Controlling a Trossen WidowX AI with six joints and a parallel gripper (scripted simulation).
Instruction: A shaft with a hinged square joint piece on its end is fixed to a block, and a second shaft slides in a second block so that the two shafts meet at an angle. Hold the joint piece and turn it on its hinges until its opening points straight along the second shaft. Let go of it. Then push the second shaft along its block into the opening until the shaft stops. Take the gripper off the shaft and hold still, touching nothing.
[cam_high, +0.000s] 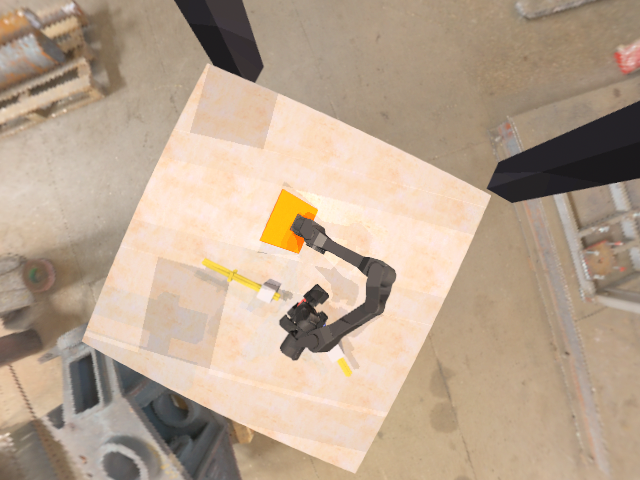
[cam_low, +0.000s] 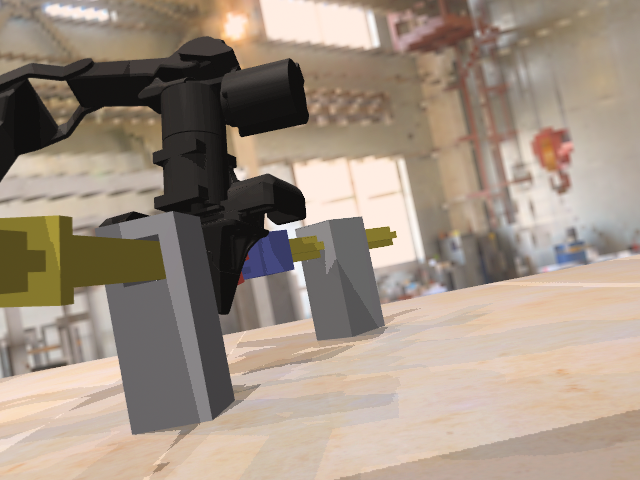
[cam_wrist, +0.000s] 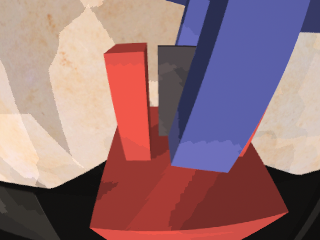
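The red joint piece (cam_high: 301, 301) (cam_low: 240, 279) (cam_wrist: 175, 200) is between the fingers of my gripper (cam_low: 233, 281) (cam_wrist: 168, 150), which is shut on it. A blue fork (cam_low: 268, 254) (cam_wrist: 240, 90) reaches onto the red piece, with a dark grey part (cam_wrist: 171, 90) between them. The fork is on the fixed yellow shaft (cam_high: 344, 366) (cam_low: 305, 248), held by a grey block (cam_high: 336, 353) (cam_low: 338, 284). The second yellow shaft (cam_high: 217, 267) (cam_low: 116, 258) passes through the other block (cam_high: 268, 290) (cam_low: 155, 351); its tip (cam_high: 277, 296) is short of the gripper. The joint's opening is hidden.
The wooden table (cam_high: 361, 170) carries an orange plate (cam_high: 281, 214) under the arm's base. The second shaft has a yellow collar (cam_high: 232, 275) (cam_low: 64, 260) outside its block. The second shaft's block stands close beside the gripper in the exterior view.
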